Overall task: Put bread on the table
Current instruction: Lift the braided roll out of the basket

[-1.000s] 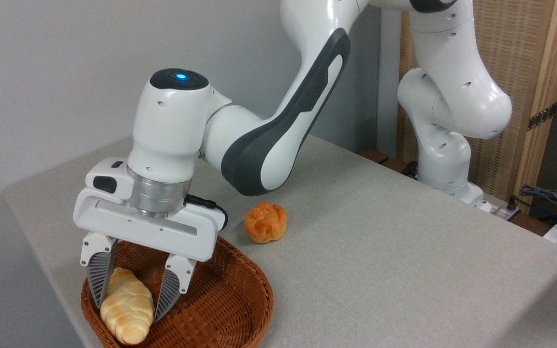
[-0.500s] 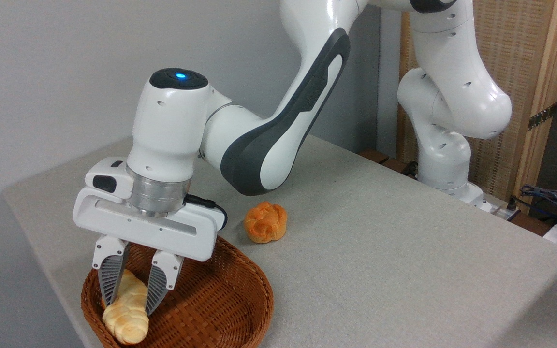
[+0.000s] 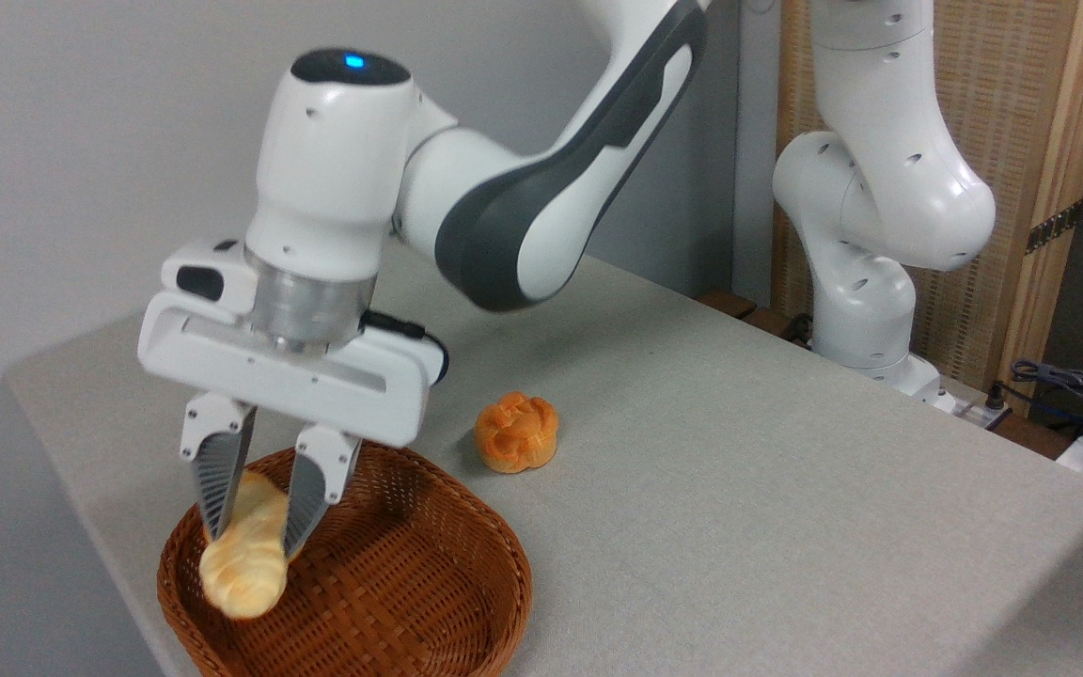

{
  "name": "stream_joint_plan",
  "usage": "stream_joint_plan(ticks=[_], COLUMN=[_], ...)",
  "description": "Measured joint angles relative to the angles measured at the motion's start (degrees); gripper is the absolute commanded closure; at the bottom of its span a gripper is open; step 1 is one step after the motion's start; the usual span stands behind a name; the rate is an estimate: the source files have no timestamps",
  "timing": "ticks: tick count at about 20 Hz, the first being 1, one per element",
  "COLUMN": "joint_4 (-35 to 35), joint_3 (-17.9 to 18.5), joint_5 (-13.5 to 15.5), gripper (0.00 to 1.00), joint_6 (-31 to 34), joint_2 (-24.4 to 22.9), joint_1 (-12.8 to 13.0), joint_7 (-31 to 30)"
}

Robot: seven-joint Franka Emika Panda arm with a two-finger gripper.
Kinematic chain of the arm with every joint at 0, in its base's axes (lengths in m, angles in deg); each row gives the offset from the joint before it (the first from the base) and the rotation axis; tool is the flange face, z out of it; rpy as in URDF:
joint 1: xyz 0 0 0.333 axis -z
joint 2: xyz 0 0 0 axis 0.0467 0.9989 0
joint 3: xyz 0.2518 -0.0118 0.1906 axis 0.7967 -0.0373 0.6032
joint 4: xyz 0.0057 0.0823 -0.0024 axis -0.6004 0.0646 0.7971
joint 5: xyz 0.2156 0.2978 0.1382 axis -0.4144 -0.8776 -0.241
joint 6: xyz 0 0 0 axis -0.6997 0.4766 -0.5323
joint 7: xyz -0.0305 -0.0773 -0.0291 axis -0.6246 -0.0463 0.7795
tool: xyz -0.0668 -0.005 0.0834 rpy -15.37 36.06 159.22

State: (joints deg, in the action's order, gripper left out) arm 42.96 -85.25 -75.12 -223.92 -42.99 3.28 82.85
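Above the brown woven wicker basket [image 3: 382, 583], at the near left corner of the grey-beige fabric-covered counter [image 3: 739, 508], the pale yellow braided bread loaf [image 3: 245, 550] was seen clamped between the two ribbed fingers [image 3: 222, 470] of the white robot hand [image 3: 255, 536]. The loaf was held near its upper end and hung tilted, its lower pointed end blurred and seemingly clear of the basket floor, though contact there could not be ruled out with certainty. Only this single fixed view was supplied, so the far side of the grasp was hidden.

The pickup was judged complete and the lift under way. What was left was the carry sideways past the basket rim, the lowering onto bare fabric, and the release. A small round orange knotted bun [image 3: 516, 432] was noted lying on the counter just beyond the basket, apart from it; open cloth to its right was judged a suitable place for the loaf.
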Motion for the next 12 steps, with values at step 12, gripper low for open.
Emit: stream_joint_plan(ticks=[12], joint_4=[1.5], joint_3=[5.8], joint_5=[-0.2], gripper=[0.45], joint_6=[28.4], joint_2=[-10.5], joint_1=[-0.6], joint_7=[24.4])
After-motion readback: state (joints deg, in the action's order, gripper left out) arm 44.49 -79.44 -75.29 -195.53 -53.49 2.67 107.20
